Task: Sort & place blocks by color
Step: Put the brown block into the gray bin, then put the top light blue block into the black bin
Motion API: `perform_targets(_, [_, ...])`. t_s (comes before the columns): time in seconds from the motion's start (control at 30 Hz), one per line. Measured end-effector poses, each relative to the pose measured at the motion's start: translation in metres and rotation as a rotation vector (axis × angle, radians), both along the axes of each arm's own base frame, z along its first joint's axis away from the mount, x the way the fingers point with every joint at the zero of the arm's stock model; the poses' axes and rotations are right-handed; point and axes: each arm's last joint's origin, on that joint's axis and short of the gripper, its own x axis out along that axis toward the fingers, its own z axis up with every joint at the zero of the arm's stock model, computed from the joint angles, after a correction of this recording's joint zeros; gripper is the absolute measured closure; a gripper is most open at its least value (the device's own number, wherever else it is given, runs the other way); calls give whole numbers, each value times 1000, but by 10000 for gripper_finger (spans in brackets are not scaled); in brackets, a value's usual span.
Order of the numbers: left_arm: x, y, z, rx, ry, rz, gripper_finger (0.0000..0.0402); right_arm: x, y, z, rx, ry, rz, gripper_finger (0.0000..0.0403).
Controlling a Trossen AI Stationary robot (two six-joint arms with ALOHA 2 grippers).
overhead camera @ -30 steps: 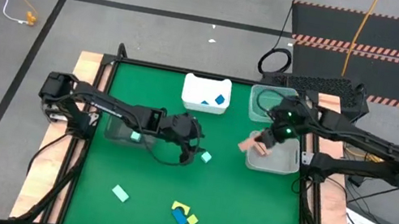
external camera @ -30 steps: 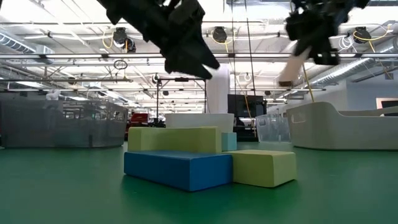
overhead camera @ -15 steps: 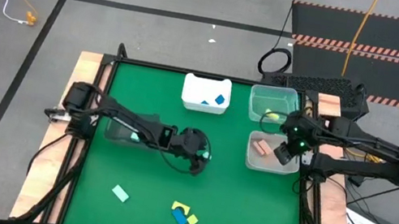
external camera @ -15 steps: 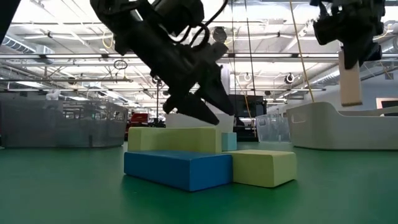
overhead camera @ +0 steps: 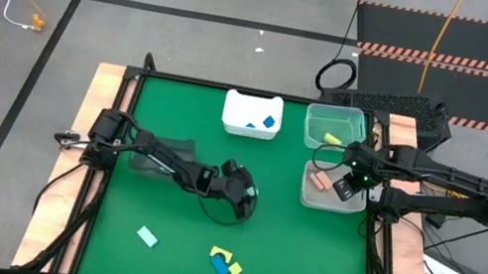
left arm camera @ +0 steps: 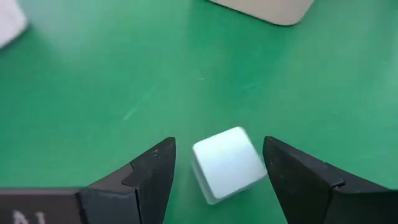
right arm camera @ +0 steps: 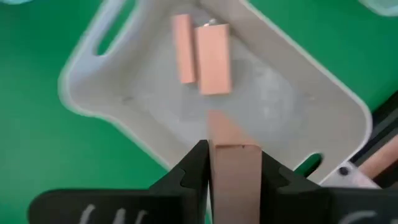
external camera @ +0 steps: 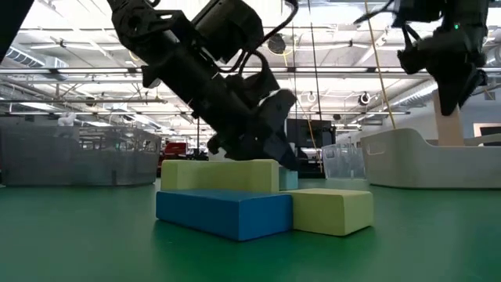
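Note:
My left gripper is open and low over the table's middle. Its fingers stand on either side of a mint green cube that rests flat on the green mat; I see no touch. My right gripper is shut on a tan-pink bar above the pale grey bin. Two tan-pink blocks lie on that bin's floor. Near the near edge lie a mint block, a yellow arch, a blue bar and a yellow block. My right gripper pinches the tan-pink bar at its upper end between its two fingers. The fingers come from above, pointing down. The bar hangs upright below them, lifted clear, with its lower end behind the bin's rim in the low view.
A white bin holding blue blocks and a clear bin holding a yellow block stand at the far edge. A dark bin lies partly under my left arm. Open mat lies between the cube and the near blocks.
My left gripper has moved toward the table's right and near edge and come down around the mint cube. My right gripper has carried the tan-pink bar from the grey bin's left rim to above its middle; the bar has turned from slanted to upright and sunk lower.

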Motion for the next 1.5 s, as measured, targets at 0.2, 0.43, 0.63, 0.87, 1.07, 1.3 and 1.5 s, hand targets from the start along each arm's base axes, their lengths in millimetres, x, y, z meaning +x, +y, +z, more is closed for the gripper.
perform_targets(0.2, [-3, -7, -1, 87, 27, 5, 160, -3, -1, -27, -32, 66, -12, 334])
perform_targets(0.43, [-3, -7, -8, 69, 61, -25, 160, 1, -2, -36, -43, 27, -3, 287])
perform_targets(0.63, [-3, -7, -16, 3, 61, 14, 161, 5, -3, -34, -56, -24, 6, 244])
perform_targets(0.87, [0, -7, -11, -6, -4, 48, 205, 4, -2, -33, -57, -44, 21, 198])
perform_targets(1.07, [3, -7, -8, -15, -47, 48, 268, 2, -1, -30, -45, -77, 26, 187])
perform_targets(1.3, [5, -7, 6, -36, -119, 54, 268, 7, -2, -21, -87, -229, 23, 189])
perform_targets(1.5, [2, -6, 35, 14, -184, 44, 268, 21, -6, -5, -161, -488, 28, 190])
